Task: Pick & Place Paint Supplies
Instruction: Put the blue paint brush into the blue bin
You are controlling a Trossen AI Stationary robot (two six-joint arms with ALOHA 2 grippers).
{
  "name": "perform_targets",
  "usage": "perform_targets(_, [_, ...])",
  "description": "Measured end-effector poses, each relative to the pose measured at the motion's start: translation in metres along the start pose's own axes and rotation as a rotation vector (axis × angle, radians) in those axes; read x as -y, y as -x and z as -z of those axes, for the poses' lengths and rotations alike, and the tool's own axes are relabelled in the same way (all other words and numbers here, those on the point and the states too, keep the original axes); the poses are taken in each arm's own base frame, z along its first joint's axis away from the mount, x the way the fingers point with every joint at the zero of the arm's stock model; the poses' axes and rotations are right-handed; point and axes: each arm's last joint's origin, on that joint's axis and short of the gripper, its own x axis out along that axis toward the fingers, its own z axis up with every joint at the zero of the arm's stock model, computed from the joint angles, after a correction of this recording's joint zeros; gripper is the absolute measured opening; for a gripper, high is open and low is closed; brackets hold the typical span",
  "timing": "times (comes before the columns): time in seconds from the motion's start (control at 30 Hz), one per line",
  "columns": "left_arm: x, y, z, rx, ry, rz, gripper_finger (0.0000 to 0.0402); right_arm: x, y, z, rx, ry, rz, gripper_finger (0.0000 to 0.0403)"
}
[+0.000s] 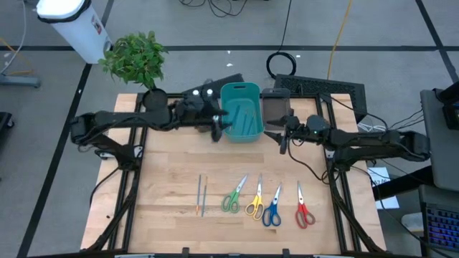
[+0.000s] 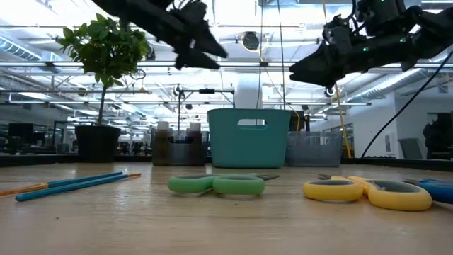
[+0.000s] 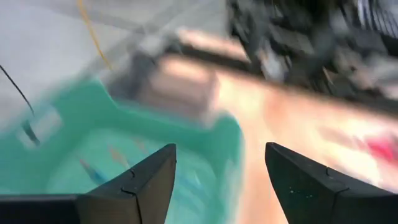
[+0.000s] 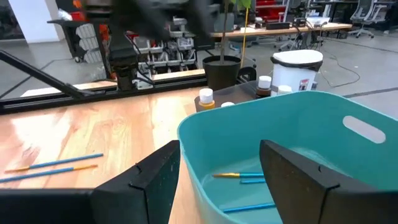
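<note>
The left gripper (image 1: 216, 131) is hanging in the air at the left rim of the teal bin (image 1: 241, 89), which is sitting at the back of the wooden table (image 1: 172, 172). Its two dark fingers (image 3: 140, 186) are standing apart with nothing between them, and its own wrist camera is looking down past them into the bin, though that view is smeared. The right gripper (image 1: 283, 143) is hovering off the bin's right side, just in front of a dark grey bin (image 1: 275, 106), fingers (image 4: 149, 180) partly open and holding nothing.

Inside the teal bin, thin brushes (image 4: 239, 177) are lying on the floor: one with an orange tip and blue-handled ones beside it. Two more brushes (image 1: 201, 194) are lying side by side on the table, in front of the bin and towards the left.

To their right, four pairs of scissors are lying in a row on the wood, blades pointing towards the back: green scissors (image 1: 233, 197), then yellow scissors (image 1: 254, 201), blue scissors (image 1: 272, 209), and red scissors (image 1: 303, 208) furthest right. None of them is touching a gripper.

Small dark bottles (image 4: 206, 98) with pale caps are standing just left of the teal bin, near a potted plant (image 1: 136, 57) at the table's back left corner.
</note>
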Motion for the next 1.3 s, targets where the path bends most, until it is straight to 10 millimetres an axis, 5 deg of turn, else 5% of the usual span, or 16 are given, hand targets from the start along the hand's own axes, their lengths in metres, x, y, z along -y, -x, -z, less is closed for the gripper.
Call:
perform_targets(0.27, [0.071, 0.025, 0.054, -0.519, 0.151, 0.071, 0.0255, -0.001, 0.014, -0.003, -0.039, -0.003, 0.001, 0.0212])
perform_targets(0.47, [0.126, 0.034, 0.091, -0.7, 0.232, 0.043, 0.0255, -0.003, 0.015, -0.004, -0.037, -0.01, -0.053, 0.0212])
perform_targets(0.73, [0.185, 0.037, 0.143, -0.825, -0.016, 0.142, 0.0255, -0.005, 0.015, -0.004, -0.03, 0.008, -0.085, 0.0212])
perform_targets(1.0, [0.216, 0.035, 0.195, -1.008, -0.025, 0.15, 0.0255, -0.005, 0.015, -0.006, -0.006, 0.023, -0.086, 0.0212])
perform_targets(1.3, [0.219, 0.032, 0.199, -0.952, 0.423, -0.132, 0.0255, -0.005, 0.015, -0.008, 0.012, -0.001, -0.087, 0.0212])
